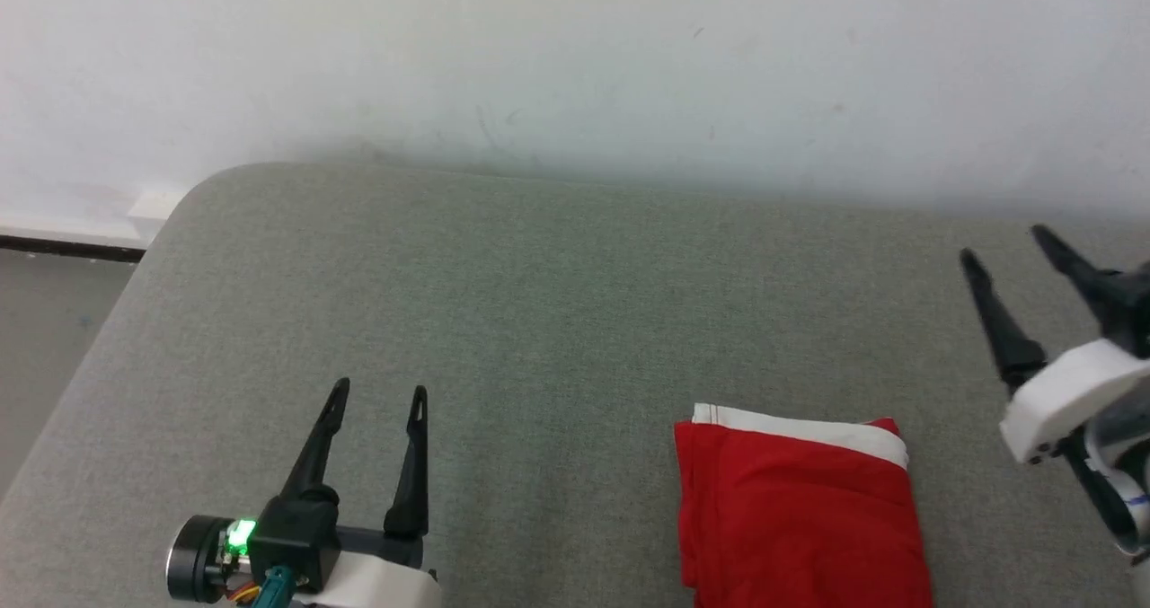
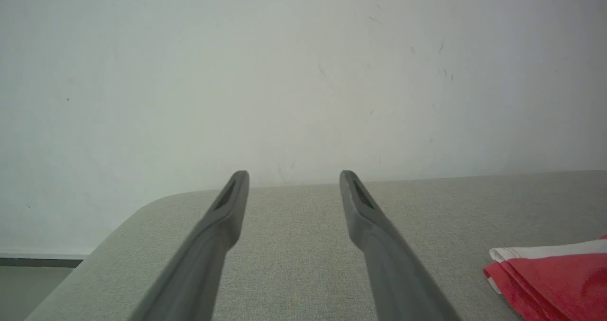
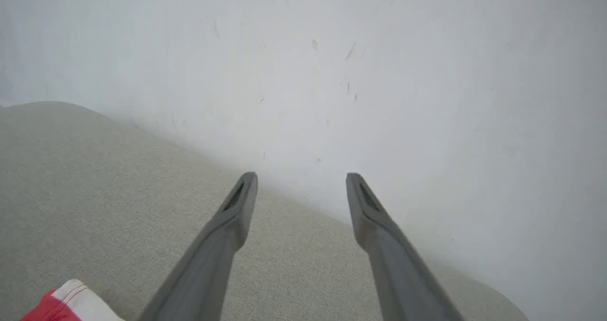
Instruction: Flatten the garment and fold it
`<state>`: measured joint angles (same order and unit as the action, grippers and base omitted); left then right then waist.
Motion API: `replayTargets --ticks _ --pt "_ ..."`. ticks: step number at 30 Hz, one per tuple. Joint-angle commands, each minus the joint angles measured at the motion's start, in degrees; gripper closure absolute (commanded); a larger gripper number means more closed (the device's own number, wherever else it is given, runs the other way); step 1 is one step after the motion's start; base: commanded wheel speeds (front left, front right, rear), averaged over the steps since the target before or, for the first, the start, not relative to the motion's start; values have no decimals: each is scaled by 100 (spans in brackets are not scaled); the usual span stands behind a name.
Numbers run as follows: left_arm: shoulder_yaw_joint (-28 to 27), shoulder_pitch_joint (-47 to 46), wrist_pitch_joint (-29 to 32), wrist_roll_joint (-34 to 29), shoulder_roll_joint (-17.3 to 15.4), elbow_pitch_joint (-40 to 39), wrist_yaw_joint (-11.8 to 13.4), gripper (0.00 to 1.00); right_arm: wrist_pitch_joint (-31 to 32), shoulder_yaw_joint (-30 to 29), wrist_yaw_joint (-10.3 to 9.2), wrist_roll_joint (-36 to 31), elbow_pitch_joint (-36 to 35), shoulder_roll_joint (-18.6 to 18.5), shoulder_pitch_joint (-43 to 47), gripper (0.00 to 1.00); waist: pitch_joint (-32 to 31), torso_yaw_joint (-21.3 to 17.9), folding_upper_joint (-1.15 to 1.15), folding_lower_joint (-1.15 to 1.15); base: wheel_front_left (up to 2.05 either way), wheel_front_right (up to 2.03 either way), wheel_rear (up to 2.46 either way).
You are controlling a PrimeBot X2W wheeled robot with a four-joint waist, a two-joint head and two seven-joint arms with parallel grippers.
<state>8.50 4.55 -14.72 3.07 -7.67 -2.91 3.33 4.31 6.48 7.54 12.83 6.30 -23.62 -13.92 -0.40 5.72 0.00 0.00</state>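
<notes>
A grey fabric-covered tabletop [image 1: 539,303] meets a white wall [image 1: 575,69]. The garment [image 1: 795,518] lies folded at the near edge. It sits at about 4 o'clock from the left end effector [image 1: 380,389] and 7 o'clock from the right end effector [image 1: 1002,242]. Both end effectors are released, fingers spread and clear of it.

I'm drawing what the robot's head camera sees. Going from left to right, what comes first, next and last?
left pincer, open → red shorts, folded on the grey cushion → right pincer, open
</notes>
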Motion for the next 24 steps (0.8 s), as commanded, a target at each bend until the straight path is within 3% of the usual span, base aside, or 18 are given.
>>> replayTargets --ticks 1,6,12,19,24 --pt "-27 -82 -28 16 29 -32 -49 0 -287 -214 -5 -82 -9 43 149 0 30 -80 0 0 0 0 0" --pt "-53 -66 -28 48 96 -40 -100 0 -962 -910 -5 -183 -130 290 685 0 82 -170 0 0 0 0 0" --pt "-28 -8 -28 45 141 51 -191 0 -1576 -1277 -5 -460 -536 785 1427 0 96 -206 0 0 0 0 0" --pt "-40 45 -28 60 193 79 -255 0 -1822 -1448 -5 -878 -906 1549 2092 0 93 -221 0 0 0 0 0" --pt "-52 18 -28 52 209 59 -290 0 -1868 -1477 -5 -966 -890 1725 2194 0 97 -234 0 0 0 0 0"
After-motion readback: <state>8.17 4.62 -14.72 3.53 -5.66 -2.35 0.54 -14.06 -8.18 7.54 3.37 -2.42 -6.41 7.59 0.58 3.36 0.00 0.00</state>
